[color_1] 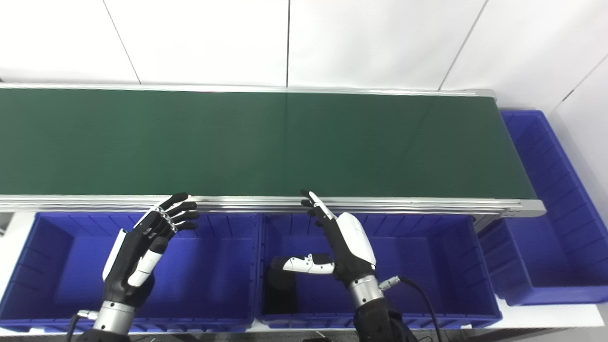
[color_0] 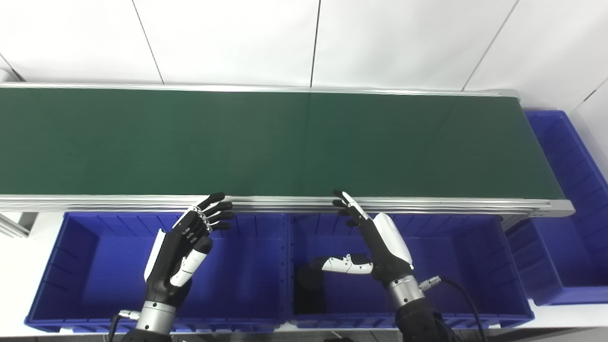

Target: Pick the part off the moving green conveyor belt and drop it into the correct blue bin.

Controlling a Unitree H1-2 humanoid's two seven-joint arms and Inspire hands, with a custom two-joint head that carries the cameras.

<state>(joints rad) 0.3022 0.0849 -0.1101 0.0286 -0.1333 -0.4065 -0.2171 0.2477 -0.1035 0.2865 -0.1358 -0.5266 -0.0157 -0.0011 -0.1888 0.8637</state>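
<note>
- Left hand [color_0: 183, 247] hangs over the left blue bin [color_0: 71, 266], fingers spread, holding nothing.
- Green conveyor belt [color_0: 266, 142] looks totally bare, no part on it anywhere I can see.
- Right hand [color_0: 375, 247] is over the middle blue bin [color_0: 456, 266], also released and empty. There's a dark thing [color_0: 308, 289] sitting in that bin, maybe a part already dropped, can't tell.
- The far right bin [color_0: 570, 199] shows nothing in it.

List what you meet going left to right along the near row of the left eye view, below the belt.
Left blue bin → left hand over it → middle blue bin with the right hand over it → right blue bin at the belt's end.
</note>
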